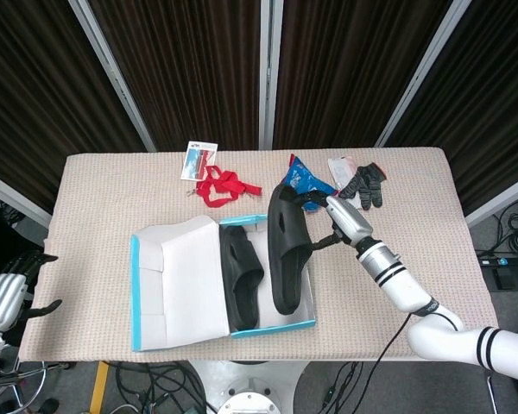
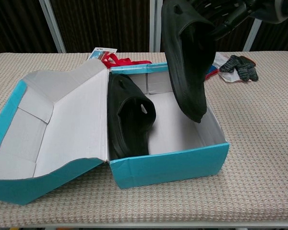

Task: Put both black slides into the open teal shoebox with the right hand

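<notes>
Right robot hand (image 1: 341, 217) grips the second black slide (image 1: 287, 250) mid-frame, tilted over the open teal shoebox (image 1: 276, 324). First slide (image 1: 240, 274) sits inside on its edge. Left robot hand (image 1: 7, 295), lower left, fingers apart, holds nothing.

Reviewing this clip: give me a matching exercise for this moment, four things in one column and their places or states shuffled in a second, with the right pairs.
Things:
1. first black slide
2. second black slide
3. black gloves
4. left hand

Places or states:
A. off the table's left edge, holding nothing
B. lying inside the teal shoebox, against its left side
C. on the table at the far right, behind the box
D. held in the air by the right hand, tilted above the box

Pairs: 1-B, 2-D, 3-C, 4-A
</notes>
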Robot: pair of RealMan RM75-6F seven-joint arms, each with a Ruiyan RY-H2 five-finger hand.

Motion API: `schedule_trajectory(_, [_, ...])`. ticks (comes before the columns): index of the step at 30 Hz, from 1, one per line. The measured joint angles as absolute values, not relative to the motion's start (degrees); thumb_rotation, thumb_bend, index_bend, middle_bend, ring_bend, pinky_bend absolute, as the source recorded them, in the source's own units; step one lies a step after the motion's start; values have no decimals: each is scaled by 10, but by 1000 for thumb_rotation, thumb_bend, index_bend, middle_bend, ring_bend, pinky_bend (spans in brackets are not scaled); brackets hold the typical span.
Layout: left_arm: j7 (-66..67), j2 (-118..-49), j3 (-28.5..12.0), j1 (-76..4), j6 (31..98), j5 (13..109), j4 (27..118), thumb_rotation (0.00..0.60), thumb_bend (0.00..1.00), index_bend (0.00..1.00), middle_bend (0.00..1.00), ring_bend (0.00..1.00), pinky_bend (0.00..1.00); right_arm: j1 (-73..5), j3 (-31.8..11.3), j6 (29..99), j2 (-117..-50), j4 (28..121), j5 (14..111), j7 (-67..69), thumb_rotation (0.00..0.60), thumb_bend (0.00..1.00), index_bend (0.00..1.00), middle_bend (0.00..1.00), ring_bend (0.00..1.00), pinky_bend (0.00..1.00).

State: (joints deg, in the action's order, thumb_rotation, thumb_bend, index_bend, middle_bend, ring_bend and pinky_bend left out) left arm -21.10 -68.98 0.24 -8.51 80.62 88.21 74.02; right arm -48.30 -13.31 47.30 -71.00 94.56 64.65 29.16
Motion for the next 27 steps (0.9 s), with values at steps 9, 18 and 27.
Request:
schedule_trajectory(9, [-217, -691, 2, -84, 809, 882, 734, 600, 145, 239, 235, 129, 197, -482, -137, 412, -757, 873, 727, 416, 600, 68, 448, 428, 150, 187])
schedule_trajectory(18, [-215, -690, 1, -82, 815, 884, 734, 600, 145, 238, 235, 129, 197, -496, -129, 374, -797, 812, 773, 484, 600, 68, 448, 428, 150, 188])
schedule_trajectory(27, [-219, -695, 1, -81, 818, 884, 723, 600, 145, 238, 235, 129, 196, -509, -124, 360, -820, 770, 787, 492, 600, 71, 448, 428, 150, 189])
